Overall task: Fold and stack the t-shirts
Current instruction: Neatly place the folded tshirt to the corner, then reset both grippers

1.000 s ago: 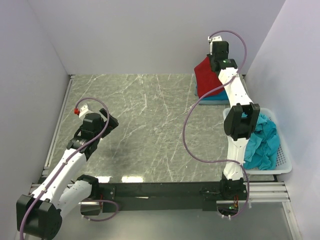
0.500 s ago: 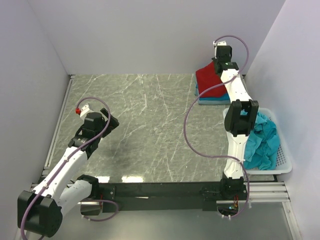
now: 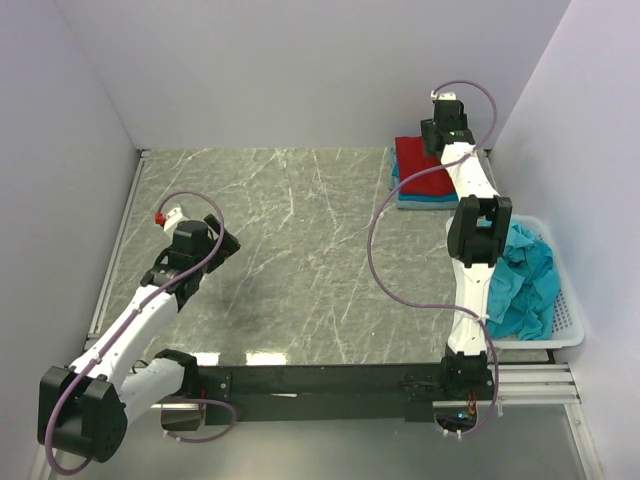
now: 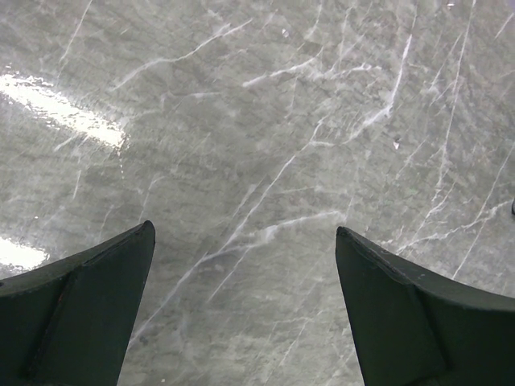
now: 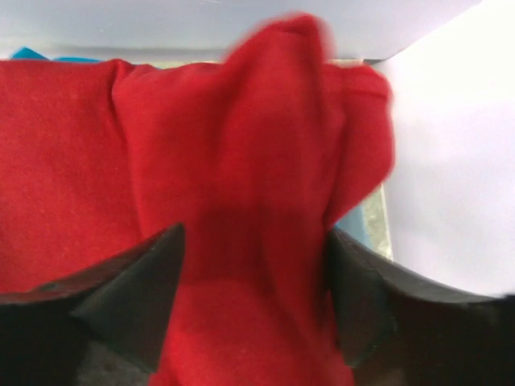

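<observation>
The red t-shirt (image 3: 414,164) lies folded on a folded teal-blue t-shirt (image 3: 428,198) at the table's far right corner. My right gripper (image 3: 441,136) hangs right over it, open. In the right wrist view its fingers stand wide apart (image 5: 253,233) with a raised, blurred fold of the red t-shirt (image 5: 241,153) between them, gripped by neither. A strip of teal t-shirt (image 5: 355,219) shows beneath. More teal t-shirts (image 3: 526,282) lie crumpled in the basket. My left gripper (image 3: 222,246) is open over bare marble (image 4: 244,229), far from the shirts.
A white mesh basket (image 3: 567,318) stands at the right edge, beside the right arm. White walls close the table on the left, back and right. A metal rail (image 3: 118,240) runs along the left edge of the grey marble tabletop (image 3: 300,230).
My right gripper carried the hanging red t-shirt back over the teal stack, lowered it and opened, letting it go. The left arm shifted only slightly.
</observation>
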Motion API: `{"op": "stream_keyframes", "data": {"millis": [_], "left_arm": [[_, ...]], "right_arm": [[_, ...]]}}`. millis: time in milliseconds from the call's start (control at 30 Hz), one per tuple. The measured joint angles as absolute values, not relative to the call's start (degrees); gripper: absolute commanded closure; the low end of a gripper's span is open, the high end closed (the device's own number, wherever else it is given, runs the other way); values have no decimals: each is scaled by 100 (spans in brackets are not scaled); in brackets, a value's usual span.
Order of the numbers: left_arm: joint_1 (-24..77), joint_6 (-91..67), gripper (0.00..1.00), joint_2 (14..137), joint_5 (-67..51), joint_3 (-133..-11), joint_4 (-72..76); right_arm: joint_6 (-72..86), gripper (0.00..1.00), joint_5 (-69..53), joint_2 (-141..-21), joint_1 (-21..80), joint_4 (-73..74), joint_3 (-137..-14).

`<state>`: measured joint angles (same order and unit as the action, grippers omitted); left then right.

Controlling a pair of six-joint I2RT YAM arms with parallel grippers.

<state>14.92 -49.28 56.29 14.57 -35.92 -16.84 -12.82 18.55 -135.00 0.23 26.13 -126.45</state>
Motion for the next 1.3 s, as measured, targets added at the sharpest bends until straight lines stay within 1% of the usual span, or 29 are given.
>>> {"op": "stream_keyframes", "data": {"millis": [233, 433, 600, 800, 900, 1000, 1167, 1300], "left_arm": [[1492, -4928, 0, 5568, 1446, -3664, -1638], [1492, -4919, 1, 5207, 1490, -3673, -1636], [1492, -4904, 1, 4941, 1487, -3691, -1638], [1492, -4895, 1, 4508, 1476, -3691, -1675], [1492, -4897, 0, 4313, 1476, -3712, -1761], [1492, -4895, 1, 4228, 1466, -3852, -1922], [1492, -4895, 1, 4128, 1435, -4084, -2067], [1492, -4875, 1, 4049, 1334, -4086, -2095]], "right_arm": [[-1194, 13, 2045, -13504, 23, 2567, -12654], [-1007, 12, 2025, -13294, 23, 2620, -12632], [-683, 11, 1859, -12551, 23, 2685, -12394], [-161, 11, 1643, -11043, 45, 2705, -11535], [248, 10, 1500, -10165, 67, 2611, -10812], [659, 10, 1258, -9203, 115, 2414, -9725], [1238, 9, 895, -7710, 322, 2134, -7854], [1675, 8, 569, -6405, 624, 1756, -6101]]}}
